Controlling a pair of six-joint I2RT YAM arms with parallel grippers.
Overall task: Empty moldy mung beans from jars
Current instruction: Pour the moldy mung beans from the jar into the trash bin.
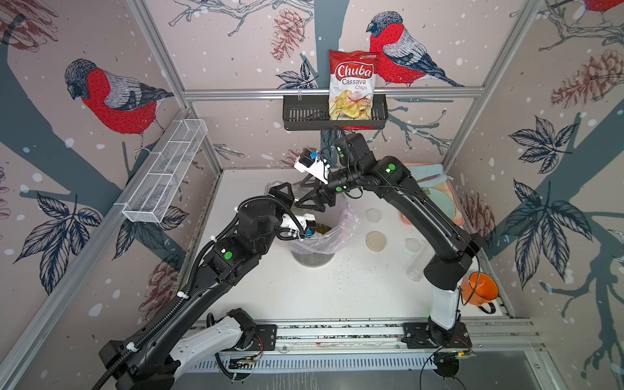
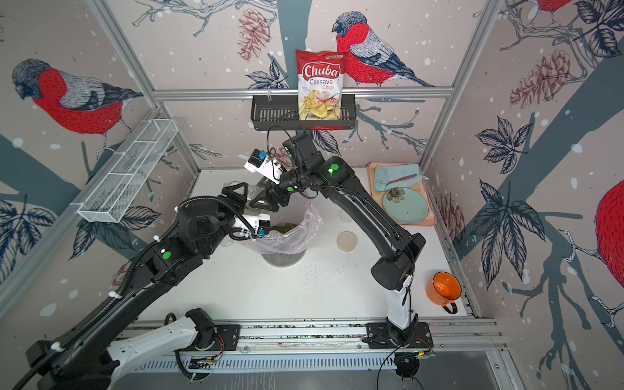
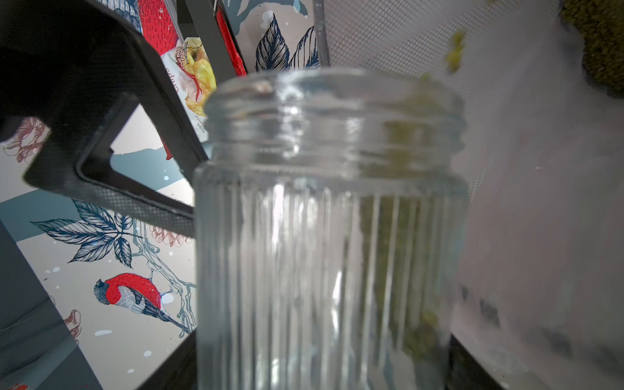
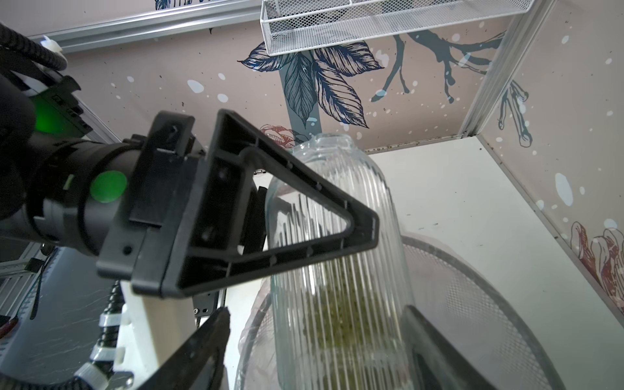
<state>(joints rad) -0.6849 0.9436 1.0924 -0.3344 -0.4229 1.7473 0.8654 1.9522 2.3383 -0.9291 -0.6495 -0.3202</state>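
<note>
— Two grippers at one jar. Which one has it?

— The left gripper. Its jaws are clamped on the ribbed glass jar across the body. One finger lies against the ribs, and the other is on the far side, mostly hidden.

— And the right gripper?

— Jaws apart, wider than the jar and holding nothing. They straddle the mouth end. There is a plain gap between one finger and the glass. The other sits just beside the glass, and I cannot tell whether it touches.

— How is the jar turned?

— Base up, open mouth down, over the wire mesh bin with the pink liner.

— Where are the mung beans?

— Some are inside the jar, gathered toward the mouth end, below the left jaws and between the right ones. In the left wrist view they run down one side of the glass, with a blurred clump just past the rim. Both top views show a bean pile lying in the liner.

— Anything else on the table?

— A cream lid lies flat near the bin. An orange mug stands beside the right arm's base. Loose grains are scattered in front of the bin.
</note>
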